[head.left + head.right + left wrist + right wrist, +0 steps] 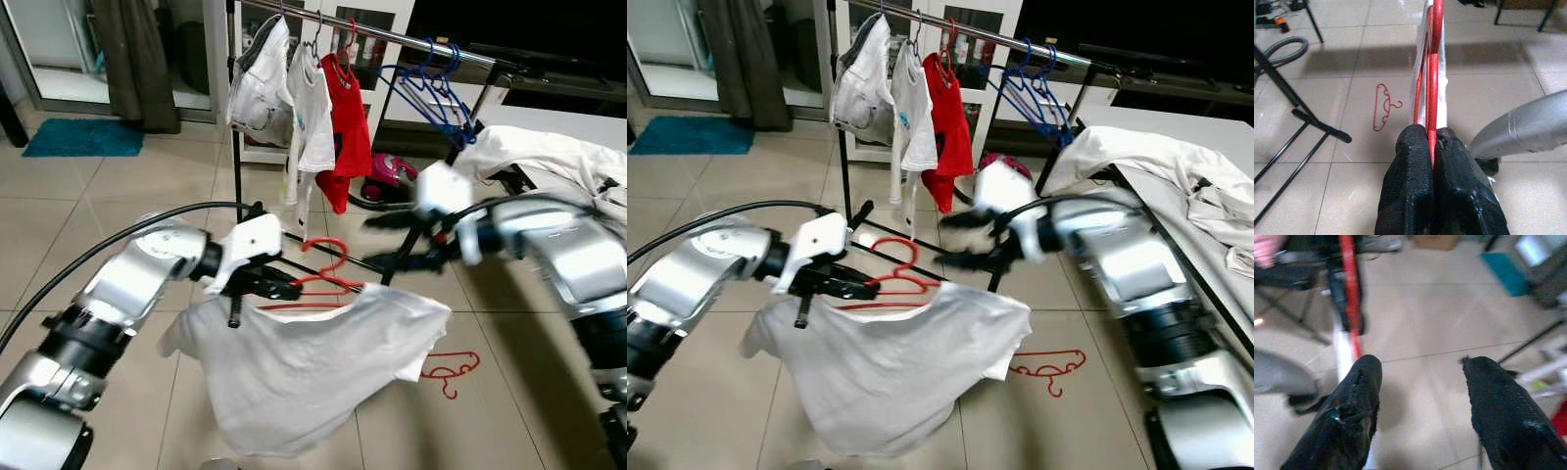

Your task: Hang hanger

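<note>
Far left, floor: a teal mat (83,137) is seen by the glass door, well apart from the work.

Left gripper: the left gripper (279,286) is held out over the tiles, its two black fingers (1410,181) pressed together on the red wire of the red hanger (318,279).

Task's thing: the red hanger is carried in mid-air in front of the robot, below and short of the clothes rail (392,37), with a white T-shirt (304,372) draped from it and sagging toward the floor.

Pointing and long axis: the hook is judged to stand upward, toward the rail; the long axis of the hanger runs roughly level, from the left gripper across toward the right arm.

Rail: a pale garment, a white shirt and a red shirt (348,132) are hung at its left part; blue hangers (431,93) are bunched further right, with bare rail between.

Right gripper: the right gripper (397,240) is held just beside the hanger's far end, blurred, its fingers spread wide with nothing between them.

Step in hand: the hanger should be lifted with the hook kept upright and brought over the bare stretch of rail; the free end could be steadied so that the shirt is not shed.

Floor, right: a spare red hanger (451,370) is lying on the tiles.
</note>
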`<state>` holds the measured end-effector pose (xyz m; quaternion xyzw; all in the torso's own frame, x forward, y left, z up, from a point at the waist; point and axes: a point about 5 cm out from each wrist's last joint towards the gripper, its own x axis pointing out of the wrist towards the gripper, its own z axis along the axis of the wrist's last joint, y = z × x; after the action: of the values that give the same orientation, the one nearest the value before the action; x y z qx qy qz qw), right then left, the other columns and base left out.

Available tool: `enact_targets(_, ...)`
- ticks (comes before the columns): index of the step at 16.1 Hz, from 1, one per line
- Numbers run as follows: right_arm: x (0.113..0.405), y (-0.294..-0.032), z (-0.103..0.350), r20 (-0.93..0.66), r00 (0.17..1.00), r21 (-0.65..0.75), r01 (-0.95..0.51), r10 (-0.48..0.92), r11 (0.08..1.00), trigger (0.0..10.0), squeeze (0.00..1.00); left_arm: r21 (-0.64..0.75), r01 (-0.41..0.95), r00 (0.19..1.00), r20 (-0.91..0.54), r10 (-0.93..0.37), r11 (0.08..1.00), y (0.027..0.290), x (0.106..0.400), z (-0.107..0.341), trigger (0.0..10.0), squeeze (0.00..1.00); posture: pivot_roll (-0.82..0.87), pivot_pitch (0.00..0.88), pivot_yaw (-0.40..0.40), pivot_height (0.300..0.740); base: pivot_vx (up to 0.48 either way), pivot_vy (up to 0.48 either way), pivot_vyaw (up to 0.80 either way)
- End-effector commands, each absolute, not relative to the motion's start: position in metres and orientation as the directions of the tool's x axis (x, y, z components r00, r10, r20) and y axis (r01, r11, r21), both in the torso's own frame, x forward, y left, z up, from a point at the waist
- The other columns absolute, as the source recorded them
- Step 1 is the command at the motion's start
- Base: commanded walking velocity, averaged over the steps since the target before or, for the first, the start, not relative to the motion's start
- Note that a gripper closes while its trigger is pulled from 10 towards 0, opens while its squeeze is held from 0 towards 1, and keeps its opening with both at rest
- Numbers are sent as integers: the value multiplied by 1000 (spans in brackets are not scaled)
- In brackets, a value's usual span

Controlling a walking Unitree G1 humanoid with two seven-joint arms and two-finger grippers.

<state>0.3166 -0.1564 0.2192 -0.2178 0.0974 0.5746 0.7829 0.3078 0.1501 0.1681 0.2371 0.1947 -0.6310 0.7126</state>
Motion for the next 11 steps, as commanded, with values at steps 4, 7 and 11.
enact_targets(4, 306, -176, 207, -300, 426, -191, -904, 854, 383, 10000, 1000, 92, 995, 80, -569, -819, 33, 173, 292, 186, 0, 0, 57, 0, -88, 740, 0, 0, 0)
enact_targets(7, 299, -186, 189, -344, 394, -145, -919, 852, 366, 10000, 737, 100, 995, 74, -589, -804, 19, 188, 289, 197, 0, 0, 59, 0, -92, 740, 0, 0, 0)
enact_targets(11, 285, -187, 167, -352, 320, -76, -947, 880, 313, 10000, 0, 95, 994, 99, -616, -781, 51, 202, 288, 200, 0, 0, 70, 0, -100, 740, 0, 0, 0)
